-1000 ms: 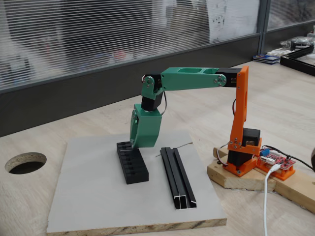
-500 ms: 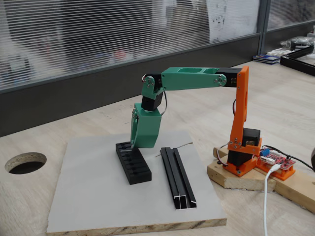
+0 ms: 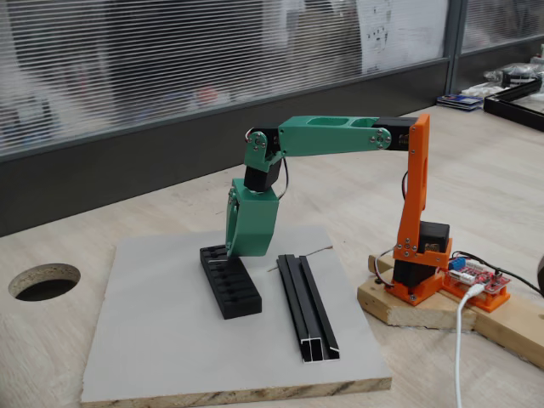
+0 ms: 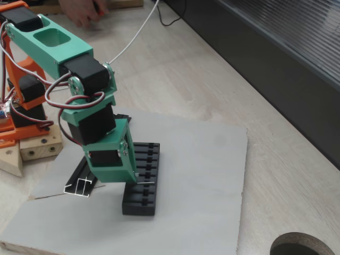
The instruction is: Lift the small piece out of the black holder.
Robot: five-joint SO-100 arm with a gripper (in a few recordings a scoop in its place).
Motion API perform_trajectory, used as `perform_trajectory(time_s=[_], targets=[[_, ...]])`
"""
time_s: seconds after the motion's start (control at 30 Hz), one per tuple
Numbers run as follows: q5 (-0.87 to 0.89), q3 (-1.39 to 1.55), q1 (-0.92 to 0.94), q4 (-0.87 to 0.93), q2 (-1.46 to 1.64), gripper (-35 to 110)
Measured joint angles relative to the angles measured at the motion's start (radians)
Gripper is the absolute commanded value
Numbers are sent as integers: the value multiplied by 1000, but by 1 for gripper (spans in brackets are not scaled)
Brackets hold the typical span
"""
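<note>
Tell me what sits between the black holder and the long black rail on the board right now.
Nothing: between the black holder and the rail there is only a strip of bare grey board, clearest in a fixed view. The gripper is down at the holder.

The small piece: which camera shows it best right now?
The fixed view from above and close: the small piece shows as a thin pale sliver at the gripper tip over the black holder. In the other fixed view, the gripper hides it.

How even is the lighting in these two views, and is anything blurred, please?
In a fixed view, soft even light, faint shadow beside the black holder, distant window blinds soft; in the other, the gripper casts little shadow, and a person's hand looks slightly blurred.
</note>
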Motion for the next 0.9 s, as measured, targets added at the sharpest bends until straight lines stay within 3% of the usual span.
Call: perform_trajectory(time_s=[0.9], targets=[[-6,0,-6,2,124,5]])
